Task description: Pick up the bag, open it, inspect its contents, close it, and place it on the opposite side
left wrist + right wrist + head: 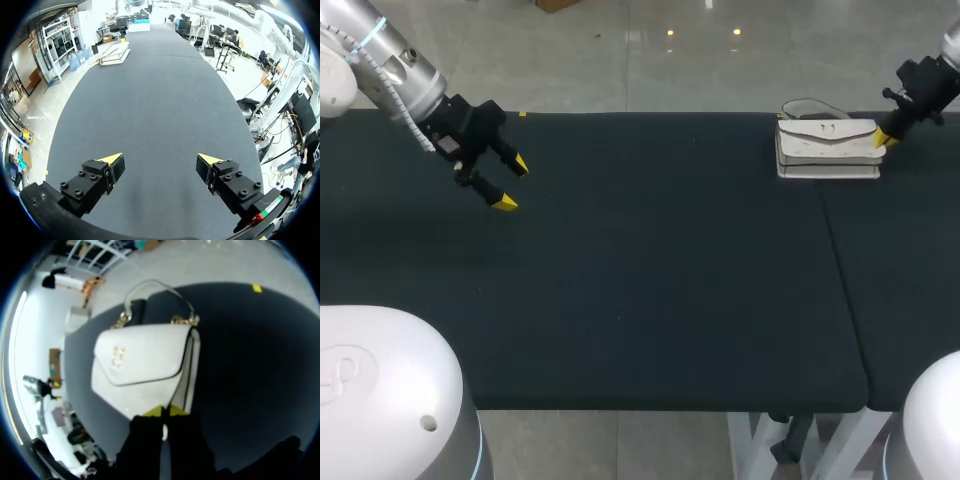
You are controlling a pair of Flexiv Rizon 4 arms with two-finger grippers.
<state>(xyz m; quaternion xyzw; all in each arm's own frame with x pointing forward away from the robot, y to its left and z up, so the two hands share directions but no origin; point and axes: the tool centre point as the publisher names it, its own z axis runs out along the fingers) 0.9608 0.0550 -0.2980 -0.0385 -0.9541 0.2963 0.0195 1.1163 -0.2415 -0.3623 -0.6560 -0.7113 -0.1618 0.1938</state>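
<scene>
Black matting covers the table (650,300) from edge to edge, and both arms sit over its far half, well apart from each other.

The robot's left gripper (512,183) hangs above bare matting at the left end, released: its two yellow-tipped fingers stand wide apart with nothing between them and nothing touching them. The left wrist view shows the same spread (161,160), with only dark surface under the gap.

The right gripper (885,138) is at the far right corner, clenched. Its yellow tips are nearly together (barely a sliver shows between them in its own wrist view (161,411)) and they grip the near end of the bag (825,148) right at its edge. A thin bit of the bag's edge is pinched between the tips; they are closed on it and holding the bag.

The bag (140,365) lies flat on the matting near the table's far edge, on the right side. It is a white handbag with its front flap folded down, a small gold clasp (117,356) in the middle of the flap, and a thin curved handle (155,287) joined by gold fittings (182,320) at the end away from the gripper. From the left wrist view it shows only as a pale flat shape (114,54) far down the table.
</scene>
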